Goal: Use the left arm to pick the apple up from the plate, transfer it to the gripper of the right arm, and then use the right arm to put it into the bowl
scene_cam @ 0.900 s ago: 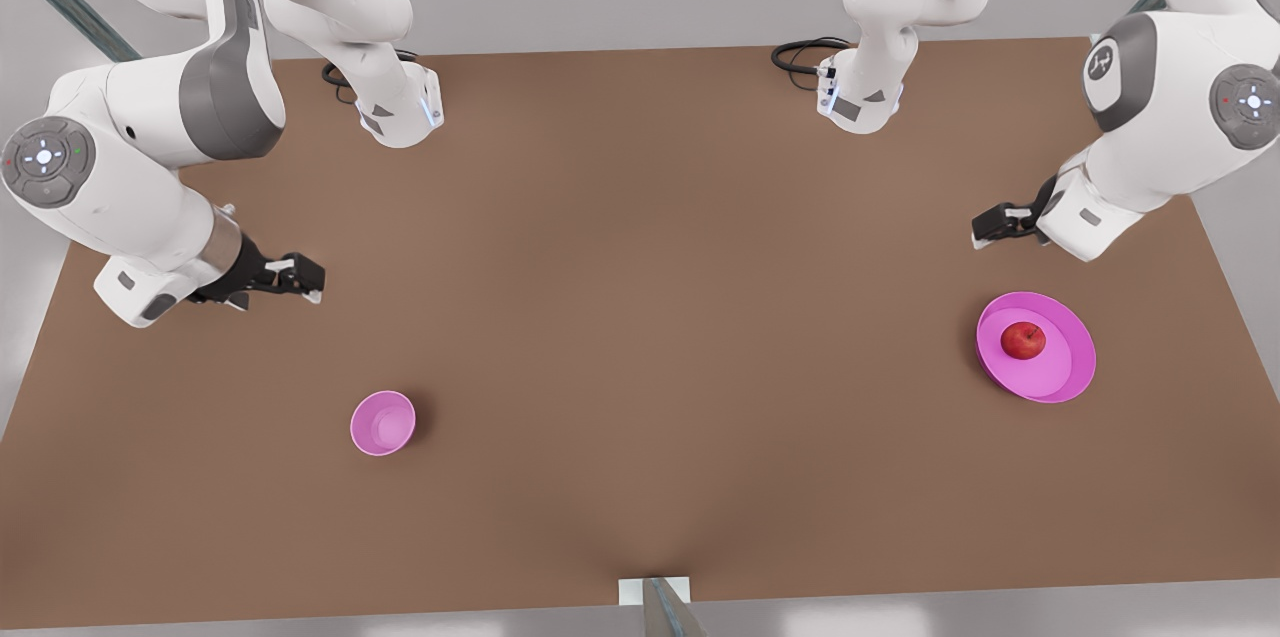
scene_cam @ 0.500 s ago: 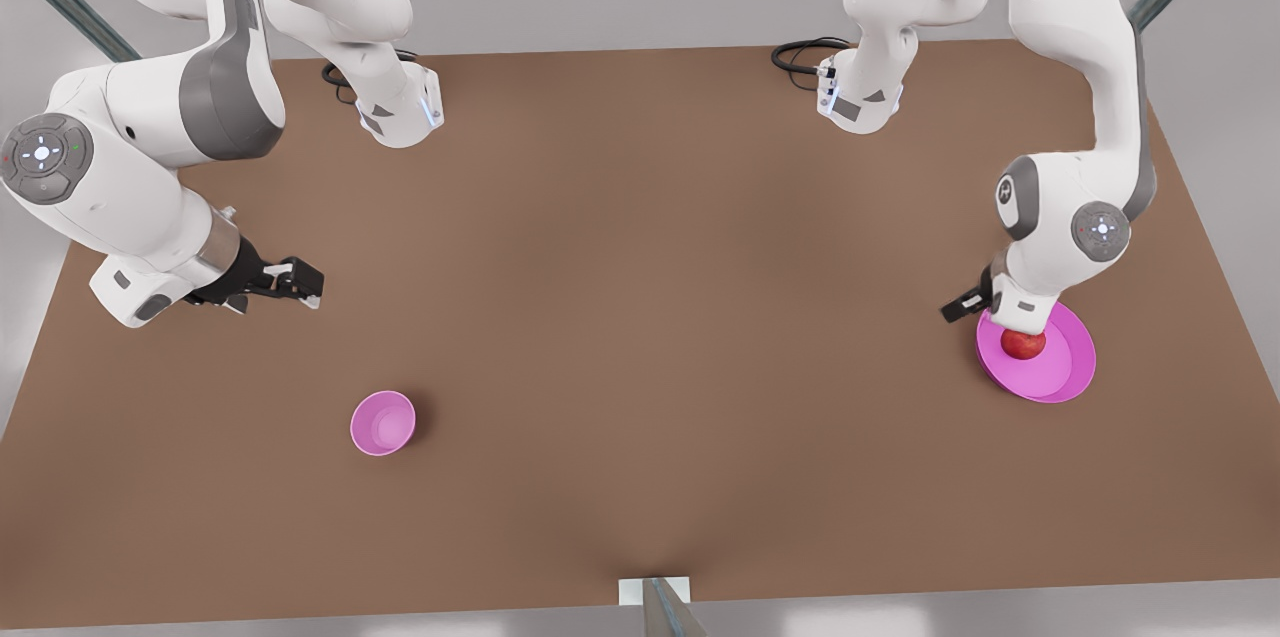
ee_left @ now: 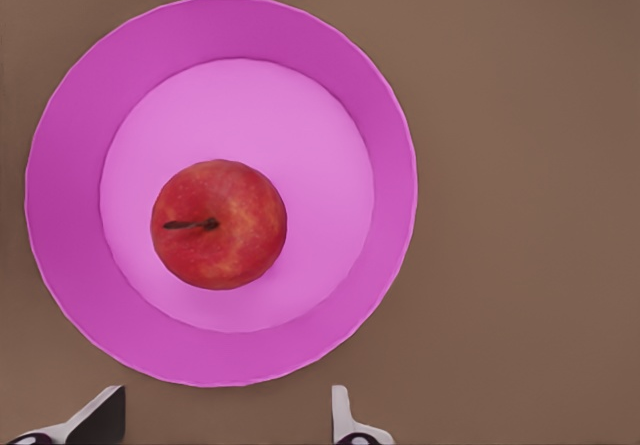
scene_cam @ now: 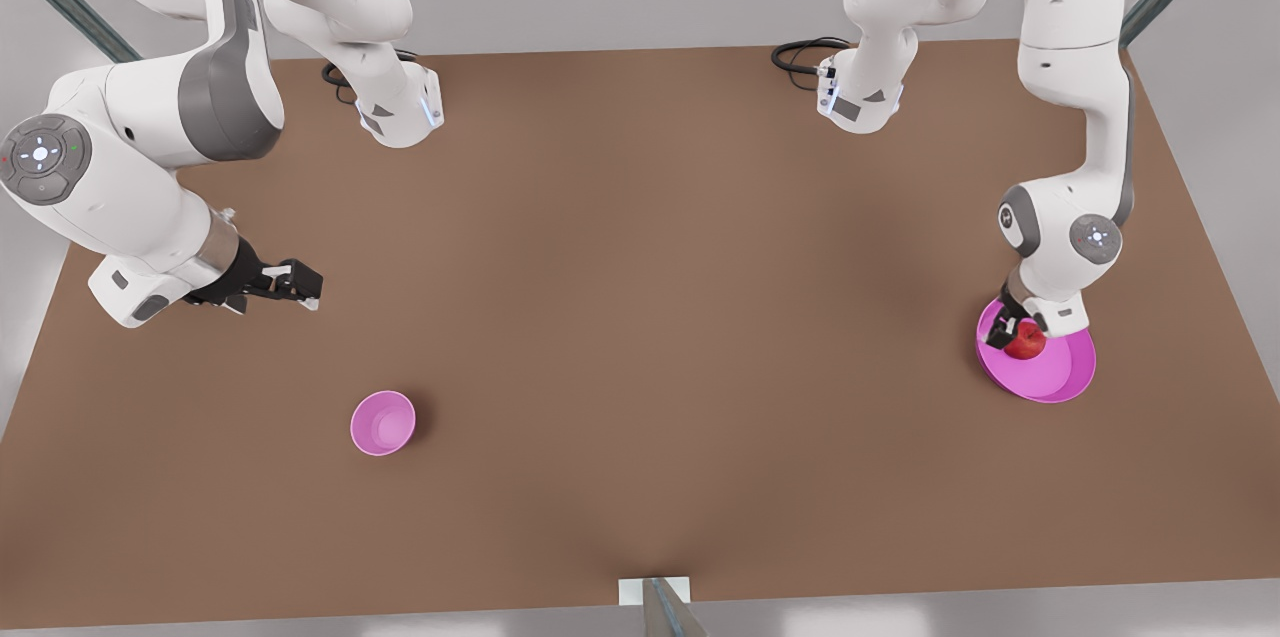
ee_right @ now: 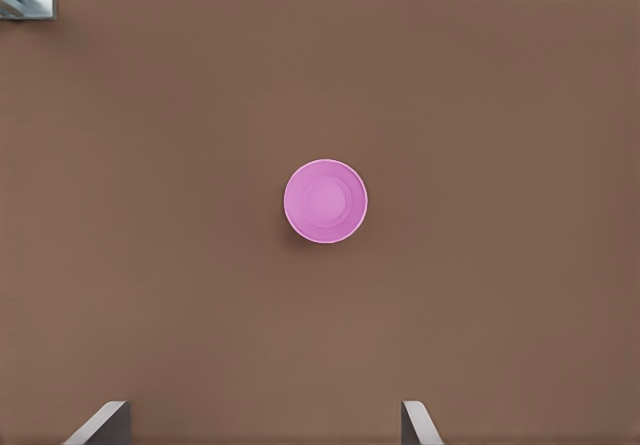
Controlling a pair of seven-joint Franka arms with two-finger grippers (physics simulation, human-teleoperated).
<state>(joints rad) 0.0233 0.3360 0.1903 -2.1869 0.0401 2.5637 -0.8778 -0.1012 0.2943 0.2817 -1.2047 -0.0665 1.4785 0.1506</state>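
Note:
The red apple (ee_left: 218, 224) lies stem up in the middle of the wide pink plate (ee_left: 380, 165), at the front view's right. There the apple (scene_cam: 1027, 347) is partly covered by my left gripper (scene_cam: 1015, 324), which hangs straight above it, pointing down over the plate (scene_cam: 1065, 372). My left gripper (ee_left: 222, 423) is open and holds nothing. The small pink bowl (scene_cam: 382, 422) stands at the front view's lower left. My right gripper (scene_cam: 300, 285) waits open above the table, up and to the left of the bowl (ee_right: 325, 201).
The brown table (scene_cam: 640, 317) carries both arm bases (scene_cam: 400, 112) at its far edge, with black cables beside them. A small white bracket (scene_cam: 655, 592) sits at the near edge.
The left arm swung in and came down from beyond the plate to right above the apple. The right arm has barely moved.

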